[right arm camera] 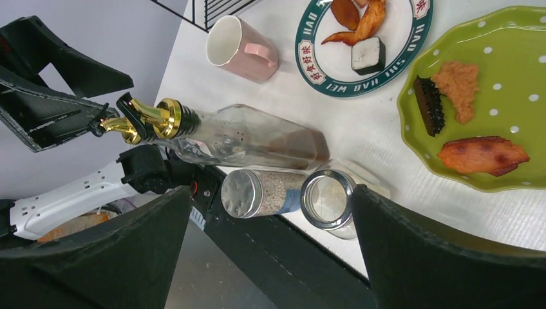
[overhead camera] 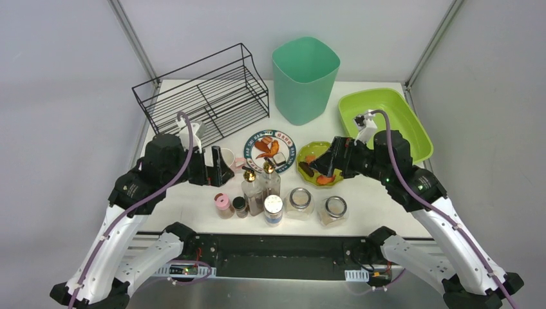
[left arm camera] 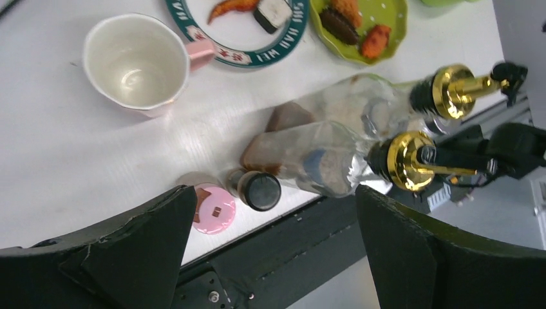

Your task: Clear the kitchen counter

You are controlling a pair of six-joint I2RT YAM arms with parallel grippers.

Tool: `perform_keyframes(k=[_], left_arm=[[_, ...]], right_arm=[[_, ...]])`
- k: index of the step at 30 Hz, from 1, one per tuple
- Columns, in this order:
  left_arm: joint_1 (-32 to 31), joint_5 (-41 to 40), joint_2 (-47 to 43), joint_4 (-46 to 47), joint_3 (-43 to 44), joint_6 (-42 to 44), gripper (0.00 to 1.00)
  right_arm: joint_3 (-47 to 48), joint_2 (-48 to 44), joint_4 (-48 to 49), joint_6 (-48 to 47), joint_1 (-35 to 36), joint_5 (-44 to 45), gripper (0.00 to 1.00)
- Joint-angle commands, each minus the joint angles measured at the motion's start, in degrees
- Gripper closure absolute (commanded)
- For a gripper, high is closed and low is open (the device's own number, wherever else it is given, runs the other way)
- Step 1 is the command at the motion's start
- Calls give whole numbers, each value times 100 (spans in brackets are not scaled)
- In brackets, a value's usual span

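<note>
The white kitchen counter (overhead camera: 322, 132) carries a pink mug (overhead camera: 223, 159), a teal-rimmed plate with food (overhead camera: 270, 149), a green dotted plate with food (overhead camera: 315, 170), two gold-spouted glass bottles (overhead camera: 252, 191), a pink-lidded jar (overhead camera: 223, 206), a small dark-lidded jar (overhead camera: 239, 206), a silver-topped shaker (overhead camera: 273, 210) and two glass jars (overhead camera: 300, 203). My left gripper (overhead camera: 209, 166) hovers open and empty by the mug; its wrist view shows the gripper (left arm camera: 273, 212) above the small jars. My right gripper (overhead camera: 322, 164) hovers open and empty over the green plate's near edge, and in its wrist view (right arm camera: 270, 193) the shaker shows further off between its fingers.
A black wire rack (overhead camera: 199, 96) stands at the back left, a teal bin (overhead camera: 304, 77) at the back middle, and a lime-green tray (overhead camera: 386, 119) at the back right. The jars line the counter's near edge, next to the black base rail (overhead camera: 277, 248).
</note>
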Motion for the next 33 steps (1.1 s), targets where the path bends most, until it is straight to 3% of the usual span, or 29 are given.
perform_keyframes(k=[1,10,15,20,27,33], left_arm=[[9,1232,-387,455,-473,46,1],[4,1771,-1380,1022,-1320,124,0],[3,2204,-1855,1913,-1878,49,0],[9,2283,-1858,2566,-2255,155,0],[4,2007,-1749,2990,-2323,624,0],[0,2286,-1537,3158,-2282,1094,0]], right_arm=[[24,-114,-9,-230,77,-262,1],[-49,-178,-28,-228,100,-446,1],[-185,-168,112,-197,101,-584,1],[-381,-222,293,-87,112,-740,1],[-768,-457,591,44,120,-962,1],[-942,-478,686,28,135,-1028,1]])
